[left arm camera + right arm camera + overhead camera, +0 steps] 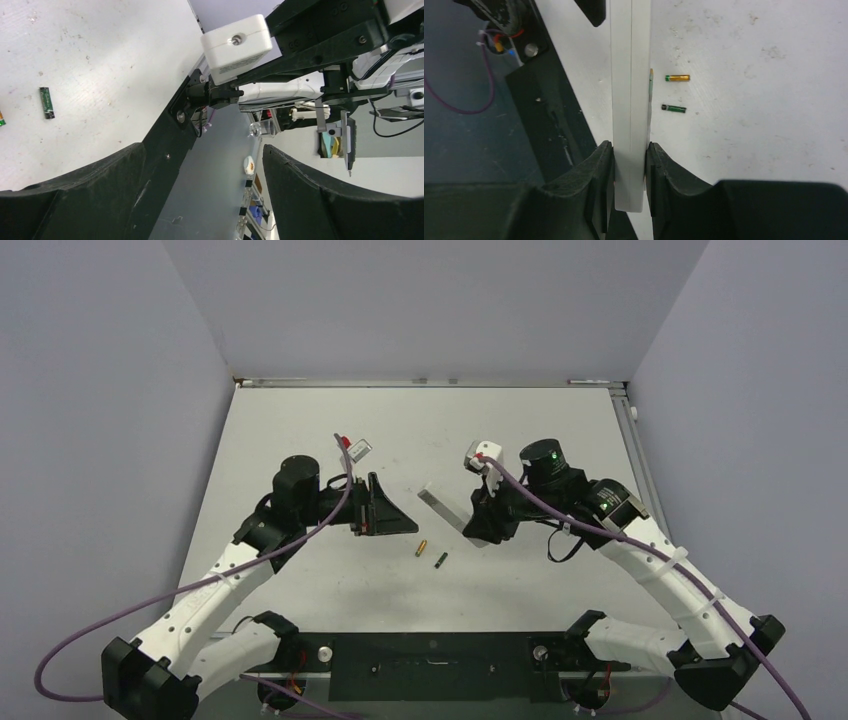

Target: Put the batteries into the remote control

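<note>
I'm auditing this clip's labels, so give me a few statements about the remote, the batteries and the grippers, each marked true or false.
1. The right gripper holds the remote control. True.
2. The left gripper grips a battery. False: its jaws stand open with nothing between them.
3. The gold battery and the dark battery lie on the table. True.
4. The two batteries touch each other. False: they lie apart, side by side.
</note>
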